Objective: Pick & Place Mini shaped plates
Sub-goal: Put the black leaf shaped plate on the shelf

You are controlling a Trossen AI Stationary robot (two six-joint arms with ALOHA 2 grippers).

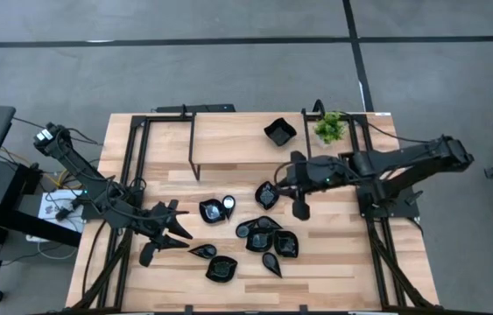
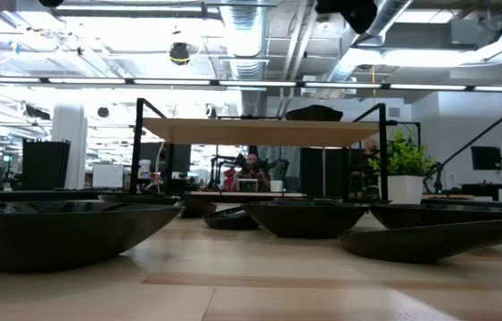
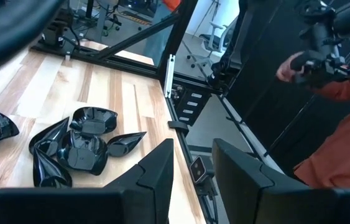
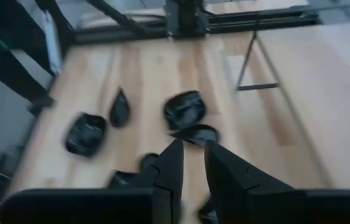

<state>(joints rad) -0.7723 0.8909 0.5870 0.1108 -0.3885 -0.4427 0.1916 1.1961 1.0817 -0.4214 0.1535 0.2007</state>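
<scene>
Several mini shaped plates (image 1: pixel 259 234), glossy and black, lie on their undersides in a loose cluster on the wooden table's near middle (image 3: pixel 81 146) (image 4: pixel 186 111). One more plate (image 1: pixel 279 132) sits on the raised shelf (image 2: pixel 259 132) at the far side. My left gripper (image 1: pixel 179 234) hovers left of the cluster, open, with nothing between its fingers (image 3: pixel 193 174). My right gripper (image 1: pixel 279 182) hangs above the cluster's far right part, pointing down at a slant. Its fingers stand a narrow gap apart (image 4: pixel 191 165) with bare table and part of a plate showing between them.
A small green potted plant (image 1: pixel 329 128) stands at the shelf's right end. Black frame rails (image 1: pixel 137 166) run along both table sides. A person in an orange sleeve (image 3: pixel 342 143) stands beyond the table's edge. Bare wood lies near the table's right front (image 1: pixel 351 262).
</scene>
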